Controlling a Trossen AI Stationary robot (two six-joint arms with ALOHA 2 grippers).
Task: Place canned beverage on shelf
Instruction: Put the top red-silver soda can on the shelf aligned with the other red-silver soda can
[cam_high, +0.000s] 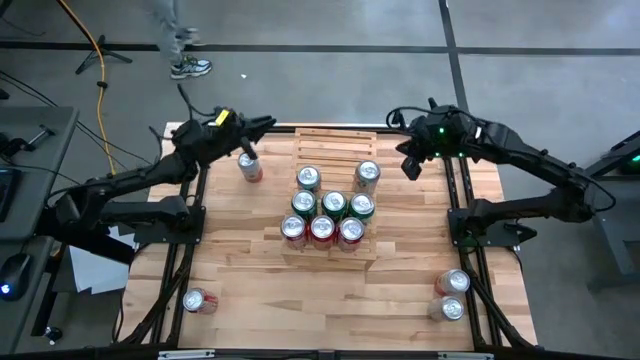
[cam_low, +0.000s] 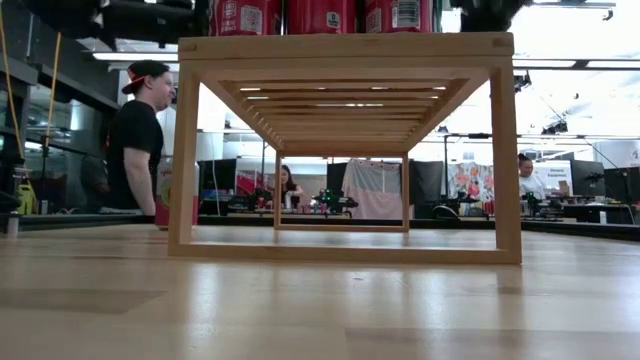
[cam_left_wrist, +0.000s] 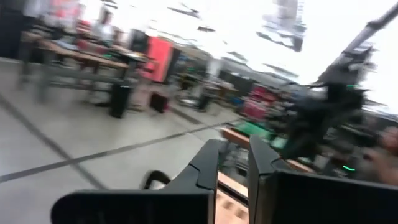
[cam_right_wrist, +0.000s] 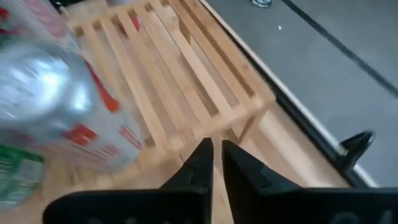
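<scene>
The pale-wood slatted shelf (cam_high: 336, 142) stands mid-table and bears several cans (cam_high: 322, 228) on its near tiers; in the low view the cans' bottoms (cam_low: 320, 14) show above its top bar (cam_low: 345, 45). One can (cam_high: 249, 166) stands upright on the table, left of the shelf. My left gripper (cam_high: 268, 124) hovers past that can at the shelf's far-left corner, its fingers (cam_left_wrist: 208, 163) shut and empty. My right gripper (cam_high: 408, 168) hovers at the shelf's right side, shut and empty (cam_right_wrist: 217, 146), beside a silver can (cam_right_wrist: 56, 106) on the slats (cam_right_wrist: 180, 68).
A can (cam_high: 197, 300) stands on the table at the near left. Two cans (cam_high: 451, 295) stand at the near right. The shelf's far tiers are bare slats. A person (cam_low: 138, 140) stands beyond the table's far edge, with others farther off.
</scene>
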